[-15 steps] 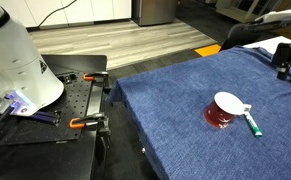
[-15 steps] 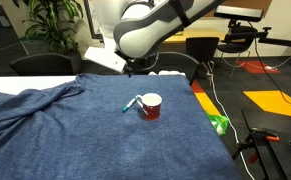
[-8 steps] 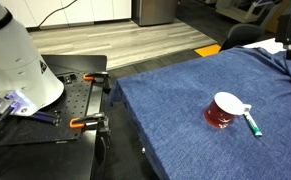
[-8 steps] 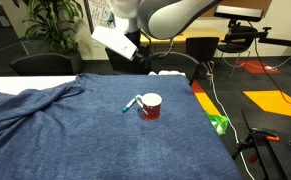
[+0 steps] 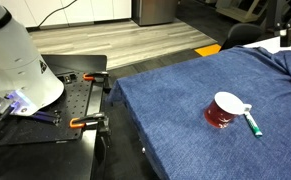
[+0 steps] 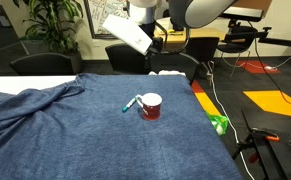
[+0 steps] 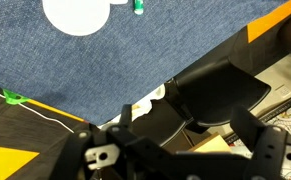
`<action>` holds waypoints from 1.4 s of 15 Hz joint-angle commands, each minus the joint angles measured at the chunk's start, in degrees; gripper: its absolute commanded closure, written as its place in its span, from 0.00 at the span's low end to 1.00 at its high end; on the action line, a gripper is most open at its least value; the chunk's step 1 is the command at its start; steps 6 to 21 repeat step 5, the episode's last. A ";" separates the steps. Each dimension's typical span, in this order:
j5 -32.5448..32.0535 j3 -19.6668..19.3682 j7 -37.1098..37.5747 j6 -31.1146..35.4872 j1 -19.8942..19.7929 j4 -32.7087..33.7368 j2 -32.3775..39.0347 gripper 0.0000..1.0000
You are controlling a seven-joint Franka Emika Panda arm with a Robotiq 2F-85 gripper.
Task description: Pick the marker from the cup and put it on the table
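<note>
Denim table (image 5: pixel 170 100) bears the marker (image 5: pixel 253 124) at four o'clock of the cup (image 5: pixel 223 111), evidently delivered, so the tool (image 7: pixel 185 125) hangs clear, jaws apart.

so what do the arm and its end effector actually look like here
The arm has a glossy white shell with bulky rounded segments, a flatter slab-like link and darker grey areas higher up. In the wrist view the end effector is matte black, built from angular linkages with small pale metal parts on both sides. A dark label and cables can be made out at the arm's base.
</note>
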 commanded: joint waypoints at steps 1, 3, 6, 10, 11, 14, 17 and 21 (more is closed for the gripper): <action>-0.93 3.10 0.42 -0.56 -2.93 0.25 0.06 0.00; -0.92 3.07 0.41 -0.56 -3.06 0.29 0.26 0.00; -0.92 3.06 0.41 -0.56 -3.07 0.32 0.31 0.00; -0.92 3.06 0.41 -0.56 -3.07 0.32 0.31 0.00; -0.92 3.06 0.41 -0.56 -3.07 0.32 0.31 0.00; -0.92 3.06 0.41 -0.56 -3.07 0.32 0.31 0.00; -0.92 3.06 0.41 -0.56 -3.07 0.32 0.31 0.00; -0.92 3.06 0.41 -0.56 -3.07 0.32 0.31 0.00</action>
